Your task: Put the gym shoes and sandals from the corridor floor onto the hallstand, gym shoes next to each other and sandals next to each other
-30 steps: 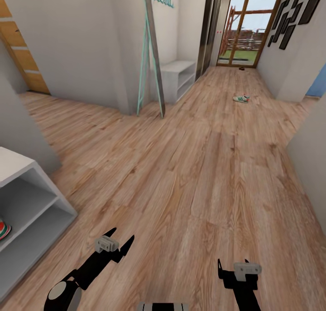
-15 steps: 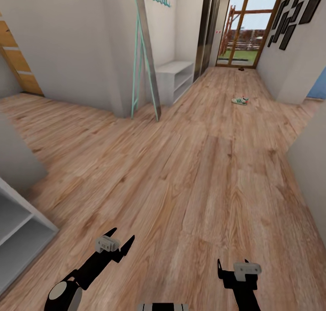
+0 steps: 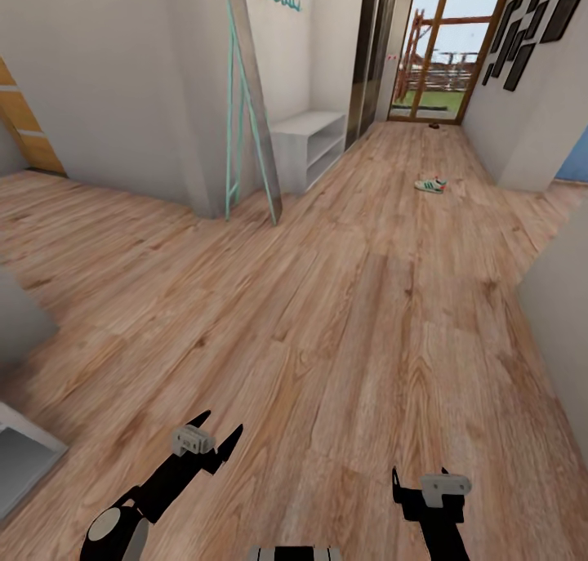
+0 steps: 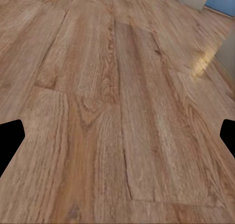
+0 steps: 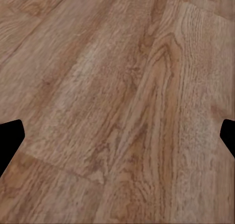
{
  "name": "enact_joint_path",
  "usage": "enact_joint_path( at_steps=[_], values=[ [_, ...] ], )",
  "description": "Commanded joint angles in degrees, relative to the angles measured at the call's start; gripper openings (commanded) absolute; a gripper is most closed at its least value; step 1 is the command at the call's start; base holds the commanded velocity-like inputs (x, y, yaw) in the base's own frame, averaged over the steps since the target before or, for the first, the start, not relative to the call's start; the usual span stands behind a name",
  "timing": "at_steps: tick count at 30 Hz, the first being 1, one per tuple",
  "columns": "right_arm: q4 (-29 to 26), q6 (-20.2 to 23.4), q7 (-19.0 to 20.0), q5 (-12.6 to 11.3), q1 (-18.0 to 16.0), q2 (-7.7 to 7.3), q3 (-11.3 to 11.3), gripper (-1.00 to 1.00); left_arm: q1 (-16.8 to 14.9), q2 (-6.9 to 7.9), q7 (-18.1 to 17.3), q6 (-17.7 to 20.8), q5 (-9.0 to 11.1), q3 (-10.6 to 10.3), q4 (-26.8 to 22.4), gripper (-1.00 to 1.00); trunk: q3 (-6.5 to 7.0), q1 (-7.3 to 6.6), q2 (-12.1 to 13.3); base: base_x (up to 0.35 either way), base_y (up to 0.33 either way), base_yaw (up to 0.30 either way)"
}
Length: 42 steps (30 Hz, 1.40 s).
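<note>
Far down the corridor floor, a gym shoe lies well beyond both empty tools.

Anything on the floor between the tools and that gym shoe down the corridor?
Nothing visible. Bare floor runs from the left tool and right tool to the gym shoe.

Corridor floor, brown wood planks
I see one gym shoe lying far down it, a small dark item beyond near the glass door
</note>
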Motion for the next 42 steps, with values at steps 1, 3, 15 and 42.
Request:
enact_joint_path(
  at_steps=[1, 3, 15, 42],
  values=[
    [0.0, 0.0, 0.0, 0.0, 0.0, 0.01, 0.0, 1.0, 0.0, 0.01, 0.0, 0.0, 0.0, 0.0, 0.0, 1.0, 0.0, 0.0, 0.0, 0.285, -0.2, 0.0],
    [0.0, 0.0, 0.0, 0.0, 0.0, 0.01, 0.0, 1.0, 0.0, 0.02, 0.0, 0.0, 0.0, 0.0, 0.0, 1.0, 0.0, 0.0, 0.0, 0.286, -0.199, 0.0],
    [0.0, 0.0, 0.0, 0.0, 0.0, 0.0, 0.0, 1.0, 0.0, 0.04, 0.0, 0.0, 0.0, 0.0, 0.0, 1.0, 0.0, 0.0, 0.0, 0.3, -0.157, 0.0],
    [0.0, 0.0, 0.0, 0.1, 0.0, 0.03, 0.0, 1.0, -0.1, 0.03, 0.0, 0.0, 0.0, 0.0, 0.1, 1.0, 0.0, 0.0, 0.0, 0.318, -0.09, 0.0]
  ],
)
